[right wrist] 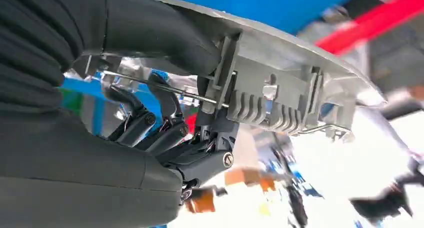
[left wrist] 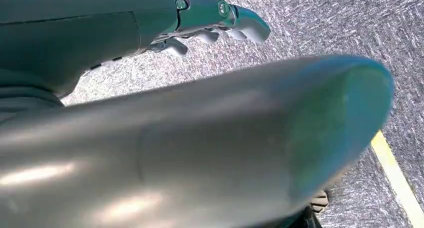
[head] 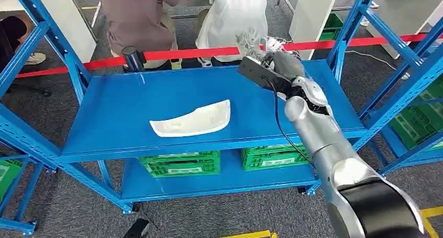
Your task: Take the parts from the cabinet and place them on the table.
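Observation:
A white curved part [head: 194,120] lies flat on the blue shelf [head: 115,107], near its front middle. My right arm reaches over the shelf's right side, and my right hand [head: 284,66] is raised at the back right corner. It grips a pale grey plastic part [head: 256,40]. In the right wrist view that grey part [right wrist: 280,88] shows ribs and a wire clip, with the thumb [right wrist: 150,33] pressed on its edge and the right hand's [right wrist: 165,133] dark fingers curled under it. My left hand [left wrist: 210,23] hangs over the grey carpet, holding nothing.
Green crates [head: 180,163] [head: 269,155] stand on the lower shelf. Blue rack uprights [head: 345,37] frame both sides. A red barrier tape [head: 198,54] runs behind the shelf, with two people [head: 138,19] [head: 232,13] sitting beyond it. A yellow floor line [left wrist: 397,178] crosses the carpet.

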